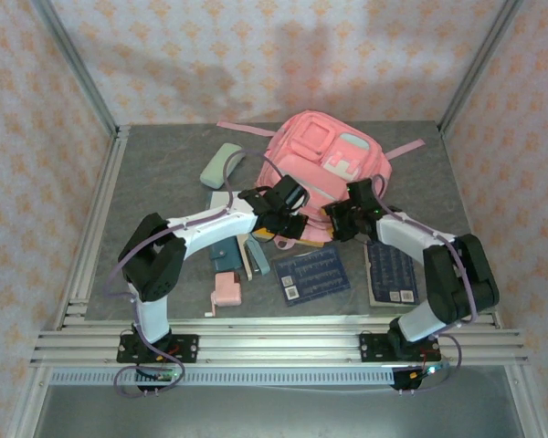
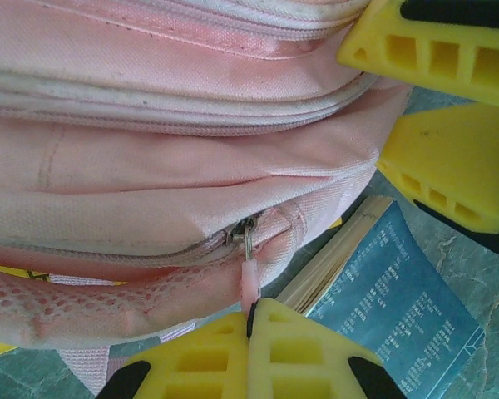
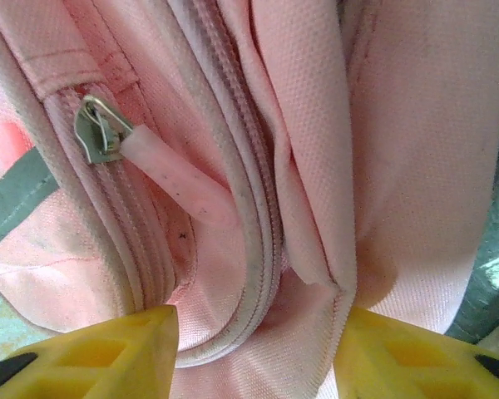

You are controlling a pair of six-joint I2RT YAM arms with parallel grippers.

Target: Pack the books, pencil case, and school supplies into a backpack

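Pencil case (image 1: 222, 164) at 10 o'clock of table. Left gripper (image 2: 251, 322) pinched fully closed on pink zipper pull (image 2: 249, 283) at near edge of backpack (image 1: 324, 160), 12 o'clock. Right gripper (image 3: 258, 337) half spread, backpack fabric fold between fingers; whether it grips, cannot tell. Navy books (image 1: 315, 272) at 6 o'clock of backpack.

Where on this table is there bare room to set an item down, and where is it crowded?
Bare: the far-left corner of the table between the side rail and the pencil case, and the far-right strip beside the backpack. Crowded: the near middle, where the left gripper, right gripper, two navy books and the pink gadget cluster.
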